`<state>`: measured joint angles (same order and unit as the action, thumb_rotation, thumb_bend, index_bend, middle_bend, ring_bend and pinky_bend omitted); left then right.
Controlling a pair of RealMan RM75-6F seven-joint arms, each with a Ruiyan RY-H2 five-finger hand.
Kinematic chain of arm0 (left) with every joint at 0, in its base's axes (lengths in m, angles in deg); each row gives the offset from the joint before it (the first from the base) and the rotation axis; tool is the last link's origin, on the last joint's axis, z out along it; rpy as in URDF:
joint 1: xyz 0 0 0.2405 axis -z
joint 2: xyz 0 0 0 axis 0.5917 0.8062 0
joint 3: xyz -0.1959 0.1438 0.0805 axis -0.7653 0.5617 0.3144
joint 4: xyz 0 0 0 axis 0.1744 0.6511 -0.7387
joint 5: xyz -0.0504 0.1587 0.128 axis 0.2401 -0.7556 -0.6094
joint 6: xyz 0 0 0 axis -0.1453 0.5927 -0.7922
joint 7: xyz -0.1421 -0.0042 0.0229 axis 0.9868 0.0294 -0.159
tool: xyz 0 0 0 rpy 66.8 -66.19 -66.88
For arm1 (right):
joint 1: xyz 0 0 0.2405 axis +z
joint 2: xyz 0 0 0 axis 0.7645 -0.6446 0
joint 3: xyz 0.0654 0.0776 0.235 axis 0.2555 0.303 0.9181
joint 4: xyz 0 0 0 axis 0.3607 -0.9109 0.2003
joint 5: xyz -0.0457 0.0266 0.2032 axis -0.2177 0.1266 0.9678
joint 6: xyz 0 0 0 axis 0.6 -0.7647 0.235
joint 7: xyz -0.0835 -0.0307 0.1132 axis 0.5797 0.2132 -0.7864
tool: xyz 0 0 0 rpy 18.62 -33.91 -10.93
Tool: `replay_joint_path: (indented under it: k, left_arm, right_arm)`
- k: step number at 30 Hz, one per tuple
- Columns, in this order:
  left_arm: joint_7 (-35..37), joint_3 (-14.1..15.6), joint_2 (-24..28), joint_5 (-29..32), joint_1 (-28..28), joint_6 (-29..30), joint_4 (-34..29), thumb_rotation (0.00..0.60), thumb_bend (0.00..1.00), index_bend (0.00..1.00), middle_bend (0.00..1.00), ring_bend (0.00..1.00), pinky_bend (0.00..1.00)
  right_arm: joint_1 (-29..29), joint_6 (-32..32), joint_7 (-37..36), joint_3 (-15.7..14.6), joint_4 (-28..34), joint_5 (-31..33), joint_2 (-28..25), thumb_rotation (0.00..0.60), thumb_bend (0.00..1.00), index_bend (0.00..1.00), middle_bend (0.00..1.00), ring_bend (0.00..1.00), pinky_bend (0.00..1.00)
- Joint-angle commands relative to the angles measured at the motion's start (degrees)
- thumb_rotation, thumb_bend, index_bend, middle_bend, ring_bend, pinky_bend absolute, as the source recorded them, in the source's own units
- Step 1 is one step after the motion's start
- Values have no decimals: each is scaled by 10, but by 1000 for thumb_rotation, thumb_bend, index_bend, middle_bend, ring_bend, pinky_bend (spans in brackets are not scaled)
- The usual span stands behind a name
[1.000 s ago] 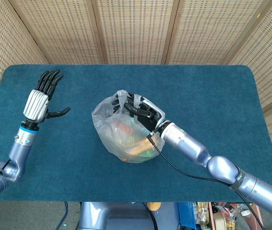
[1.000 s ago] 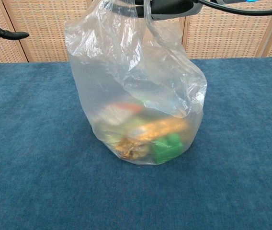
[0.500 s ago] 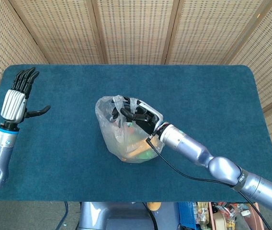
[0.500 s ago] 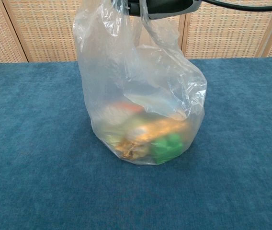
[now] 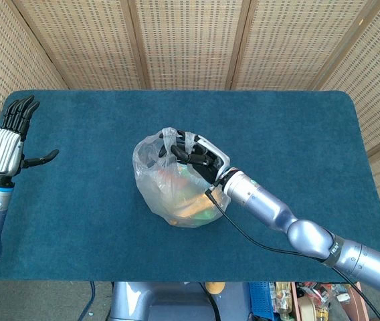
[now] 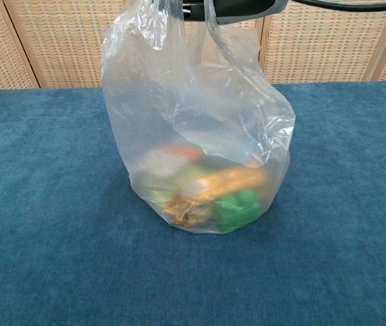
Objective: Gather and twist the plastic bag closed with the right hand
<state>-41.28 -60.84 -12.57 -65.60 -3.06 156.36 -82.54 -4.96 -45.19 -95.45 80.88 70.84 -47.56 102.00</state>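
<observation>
The plastic bag [image 5: 176, 187] stood upright near the middle of the bench [image 5: 297, 120], its base resting on the blue cloth cover. Its contents lay settled at the bottom: an orange-brown item, a green item and some paler pieces, none identifiable through the film. The upper film was drawn up into a loose neck, with creased flaps showing at the top in the chest view.

The right robot hand [image 5: 200, 157] was positioned over the bag's mouth with its fingers curled onto the gathered film; it appeared to have hold of the neck. The chest view showed only the hand's underside at the top edge, so how tightly it held could not be confirmed. A black cable ran along the right forearm.

The left robot hand [image 5: 8, 144] was held roughly level at the far left edge of the bench, fingers extended and apart, holding nothing, well apart from the bag.

Assessment: the neck looked only partly gathered, with no evident twist. Risks noted: loose flaps escaping the fingers during rotation, leaving the mouth open; thin film tearing under a hard pinch; the unsupported bag turning or toppling with the wrist, since nothing steadied its base.
</observation>
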Motion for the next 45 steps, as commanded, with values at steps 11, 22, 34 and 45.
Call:
replay_joint_path:
  k: [11,22,34,45]
  left_arm:
    - [1,-4,-3,0,-6,-2,-1,600,192,0,0,0,0]
    - [15,-3,15,9,-31,-1,-35,600,193,0,0,0,0]
    - [-36,9,76,20,-78,-1,-155,600,192,0,0,0,0]
    - [-71,12,106,47,-100,-39,-212,600,192,0,0,0,0]
  right_arm:
    - [-8,-41,-31,16,14,-10,15,600,589,319,471,348,409]
    - [-4,-47,-31,10,20,-24,12,600,591,317,449,322,253]
    - [3,-78,-33,2,36,-28,9,600,593,318,448,329,210]
    - [19,-94,-47,11,38,-12,2,600,593,314,429,314,210]
